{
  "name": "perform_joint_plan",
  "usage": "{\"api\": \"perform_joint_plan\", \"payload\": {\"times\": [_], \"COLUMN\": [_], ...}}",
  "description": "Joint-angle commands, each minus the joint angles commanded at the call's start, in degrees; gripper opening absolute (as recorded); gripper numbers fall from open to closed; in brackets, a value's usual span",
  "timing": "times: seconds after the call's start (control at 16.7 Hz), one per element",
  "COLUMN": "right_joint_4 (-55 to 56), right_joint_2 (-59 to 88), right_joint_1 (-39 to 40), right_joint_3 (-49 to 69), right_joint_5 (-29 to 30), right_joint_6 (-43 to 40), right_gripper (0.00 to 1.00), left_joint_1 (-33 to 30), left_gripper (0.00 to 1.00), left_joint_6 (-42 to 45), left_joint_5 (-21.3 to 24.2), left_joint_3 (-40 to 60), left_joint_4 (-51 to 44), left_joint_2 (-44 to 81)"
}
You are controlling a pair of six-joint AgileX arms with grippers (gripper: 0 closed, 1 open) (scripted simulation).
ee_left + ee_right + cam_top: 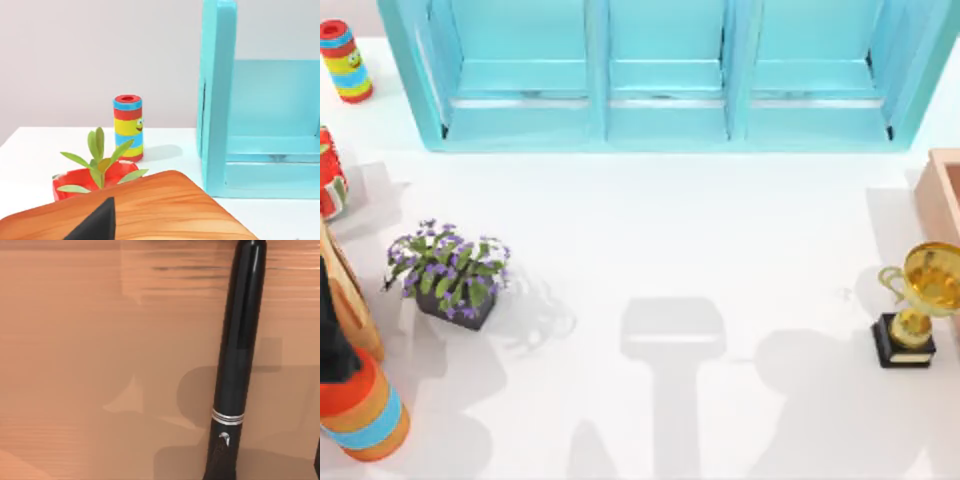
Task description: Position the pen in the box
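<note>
Pincer state: cannot tell; pen (239, 355) lies against box (90, 365) floor, both ends cut off

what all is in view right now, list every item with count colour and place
shelf unit: 1, turquoise, three compartments, table's far edge
box: 1, salmon-tan, right edge
pen: 1, black with silver rings, close against a salmon-tan surface in the right wrist view
trophy: 1, gold on black base, right, nearer than the box
flowerpot: 1, dark pot, purple flowers, left
striped cylinder: 1, red, yellow, blue, far left corner
red planter: 1, green leaves, left edge
wooden board: 1, brown, left edge
orange banded cylinder: 1, blue stripe, near left corner
</note>
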Motion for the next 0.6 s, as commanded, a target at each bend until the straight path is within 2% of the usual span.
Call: {"api": "perform_joint_plan", "payload": {"times": [0.3,0.6], "right_joint_4": [0.0,0.0], "right_joint_2": [0.0,0.0], "right_joint_1": [0.0,0.0], "right_joint_3": [0.0,0.0], "right_joint_5": [0.0,0.0], "right_joint_6": [0.0,0.0], "right_gripper": [0.98,1.00], "left_joint_1": [0.0,0.0], "left_gripper": [1.00,1.00], "left_joint_6": [0.0,0.0], "left_joint_5": [0.0,0.0], "left_joint_3": [0.0,0.0], "left_joint_4": [0.0,0.0], "left_joint_2": [0.0,0.0]}}
